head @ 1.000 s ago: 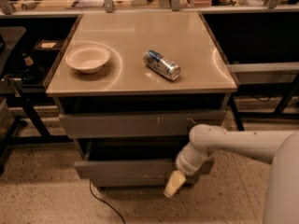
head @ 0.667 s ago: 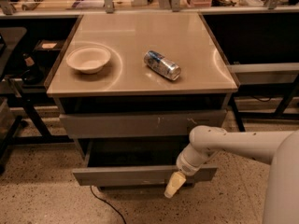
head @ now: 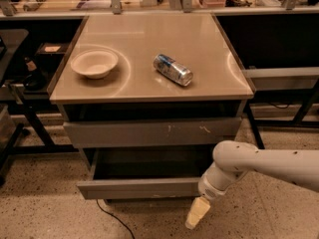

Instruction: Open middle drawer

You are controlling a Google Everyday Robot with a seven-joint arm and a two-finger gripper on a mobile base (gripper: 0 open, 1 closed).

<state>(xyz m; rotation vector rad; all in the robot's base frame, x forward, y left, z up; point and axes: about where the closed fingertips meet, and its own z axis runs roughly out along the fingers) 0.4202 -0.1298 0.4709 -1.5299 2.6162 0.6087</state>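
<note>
The middle drawer (head: 139, 188) is a wide grey drawer with a plain flat front. It stands pulled out toward me, and its shallow grey interior (head: 149, 164) shows. My gripper (head: 198, 213) hangs on the white arm (head: 269, 166) just below and in front of the right end of the drawer front, near the floor. It holds nothing that I can see.
Above is a grey drawer front with white scratch marks (head: 149, 132), closed. On the cabinet top (head: 149, 34) stand a white bowl (head: 94, 62) and a can lying on its side (head: 172, 69). A black cable (head: 112, 215) runs on the floor. Dark table frames (head: 20, 108) flank the cabinet.
The middle drawer has slid a little further out toward me. My gripper has moved to the right, off the drawer front.
</note>
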